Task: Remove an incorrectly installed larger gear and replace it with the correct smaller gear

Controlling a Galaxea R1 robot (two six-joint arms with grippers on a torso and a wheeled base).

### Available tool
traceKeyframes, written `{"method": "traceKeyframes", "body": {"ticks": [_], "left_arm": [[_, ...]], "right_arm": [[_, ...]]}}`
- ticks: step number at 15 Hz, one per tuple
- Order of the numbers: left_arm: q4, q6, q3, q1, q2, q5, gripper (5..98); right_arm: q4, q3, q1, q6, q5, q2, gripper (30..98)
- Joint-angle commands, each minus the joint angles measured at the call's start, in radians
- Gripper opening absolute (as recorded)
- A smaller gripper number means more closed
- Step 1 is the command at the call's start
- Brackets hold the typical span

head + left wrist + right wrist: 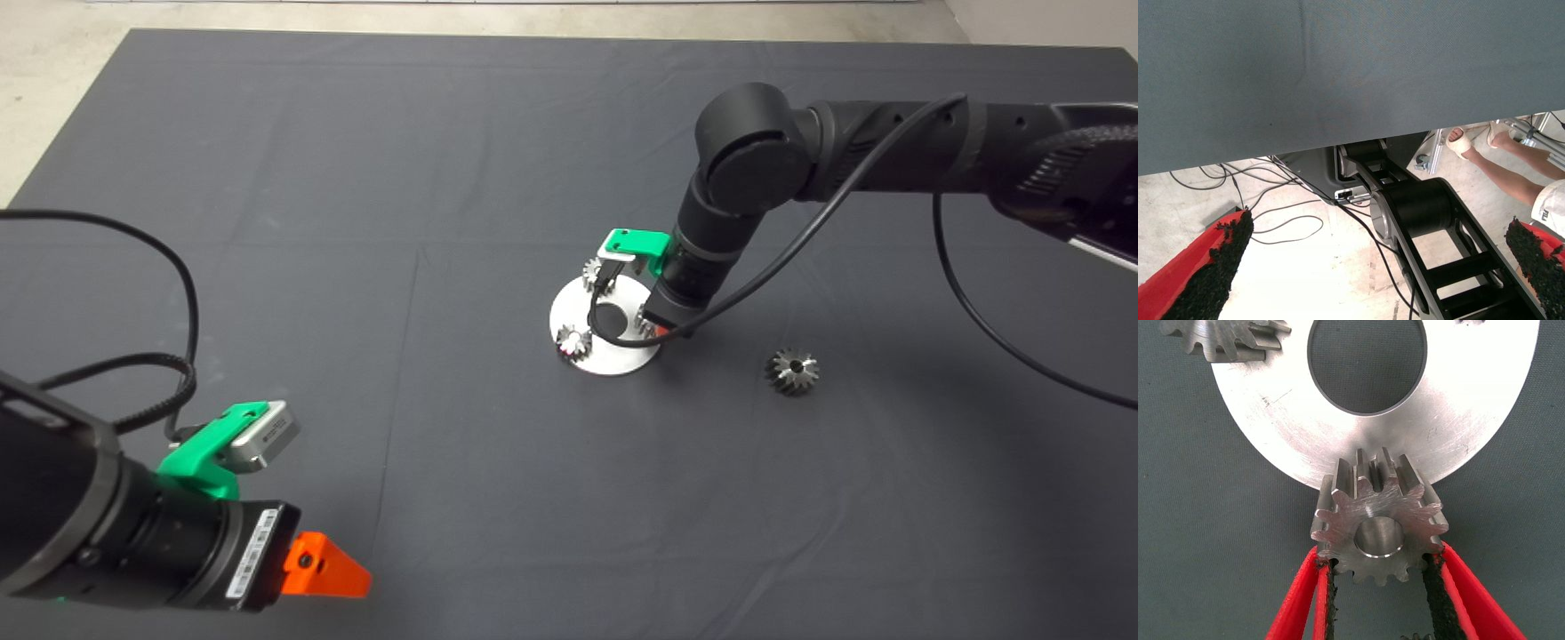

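Left pincer is parked at the lower left edge, fingers spread wide, nothing in them. Mid-mat, the right pincer pinches the smaller gear at the rim of the round steel plate. The larger gear sits alone on the mat, off to the right.

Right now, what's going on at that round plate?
The right gripper holds the smaller gear at the edge of the round steel plate, fingers closed on its sides. Two other small gears sit on the plate. The larger gear lies off on the mat. The left gripper waits, open, at lower left.
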Motion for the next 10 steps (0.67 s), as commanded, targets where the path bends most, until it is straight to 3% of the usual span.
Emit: {"method": "traceKeyframes", "body": {"ticks": [1,10], "left_arm": [[-0.019,-0.003,0.015,-0.003,-0.004,0.0,97.7],[-0.019,-0.004,0.015,-0.003,-0.005,0.0,97.7]], "right_arm": [[-0.047,0.002,0.026,0.001,-0.094,0.001,30.5],[-0.061,0.0,0.006,0.001,-0.099,-0.001,30.5]]}}
